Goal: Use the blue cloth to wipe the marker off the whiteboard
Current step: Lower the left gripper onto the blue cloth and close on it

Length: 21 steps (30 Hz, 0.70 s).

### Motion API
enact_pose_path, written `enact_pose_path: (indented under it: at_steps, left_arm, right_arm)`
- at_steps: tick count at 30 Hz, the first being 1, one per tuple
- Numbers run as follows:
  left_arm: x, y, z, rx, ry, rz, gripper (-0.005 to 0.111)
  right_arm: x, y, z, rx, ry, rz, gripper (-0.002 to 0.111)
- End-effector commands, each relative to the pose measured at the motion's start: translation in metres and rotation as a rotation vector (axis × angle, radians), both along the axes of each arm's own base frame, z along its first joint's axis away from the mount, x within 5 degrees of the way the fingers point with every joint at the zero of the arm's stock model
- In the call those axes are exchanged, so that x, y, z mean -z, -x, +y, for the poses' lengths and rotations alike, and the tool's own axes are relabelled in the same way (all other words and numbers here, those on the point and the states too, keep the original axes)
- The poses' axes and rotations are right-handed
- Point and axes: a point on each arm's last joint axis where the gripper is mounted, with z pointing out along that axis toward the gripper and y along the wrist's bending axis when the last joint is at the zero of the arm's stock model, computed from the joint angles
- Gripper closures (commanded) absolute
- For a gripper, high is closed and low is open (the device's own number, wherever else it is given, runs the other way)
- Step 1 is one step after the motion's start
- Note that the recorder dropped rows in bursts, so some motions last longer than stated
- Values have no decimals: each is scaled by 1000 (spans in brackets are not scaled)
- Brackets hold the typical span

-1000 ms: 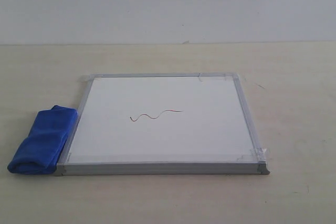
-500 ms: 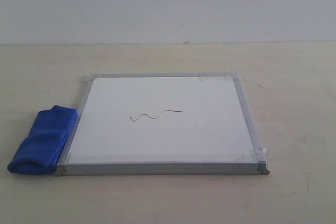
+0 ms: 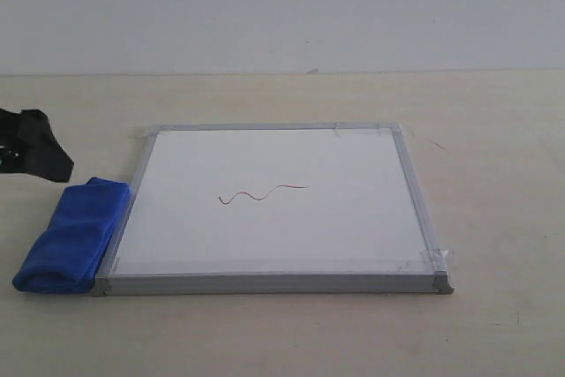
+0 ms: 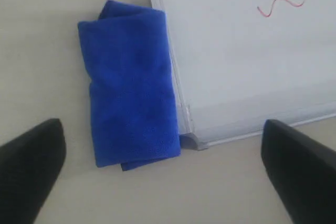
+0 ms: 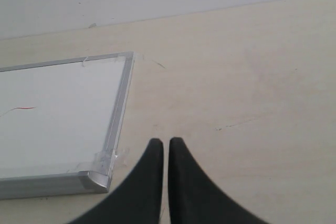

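Note:
The whiteboard (image 3: 265,240) lies flat on the table with the marker (image 3: 262,192), a short reddish wavy line, near its middle. Against the board's left edge rests the blue cloth (image 3: 71,234), a folded bundle. My left gripper (image 3: 33,146) shows as a black shape at the far left, just behind the cloth. In the left wrist view the gripper (image 4: 161,124) stands open high above the cloth (image 4: 131,87), beside the whiteboard (image 4: 236,66) and marker (image 4: 294,1), holding nothing. My right gripper (image 5: 166,142) is shut and empty over bare table, beside the whiteboard's corner (image 5: 97,179).
A light wooden table (image 3: 494,130) runs back to a pale wall (image 3: 282,6). Clear tape bits (image 3: 437,258) stick to the board's near right corner and far edge.
My left gripper has come into the exterior view at the far left, behind the cloth. Board, cloth and marker line have not moved.

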Motion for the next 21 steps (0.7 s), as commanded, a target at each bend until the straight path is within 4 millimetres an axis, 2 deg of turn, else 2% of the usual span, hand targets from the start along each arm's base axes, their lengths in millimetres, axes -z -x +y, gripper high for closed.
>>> enact_pose_path:
  at_steps: [1, 5, 9, 17, 21]
  left_arm:
    - [29, -17, 0, -38, 12, 96, -3]
    - [52, -26, 0, -47, 11, 157, -3]
    - [65, -31, 0, -54, 13, 191, -3]
    - [73, -42, 1, -87, 15, 125, -3]
    - [89, -51, 3, -108, 0, 111, -3]
  right_arm:
    - [-1, 0, 0, -4, 6, -10, 108]
    - [-1, 0, 0, -4, 6, -10, 108]
    - [-1, 0, 0, -4, 6, -10, 108]
    - [-1, 0, 0, -4, 6, -10, 108]
    - [-1, 0, 0, -4, 6, -10, 108]
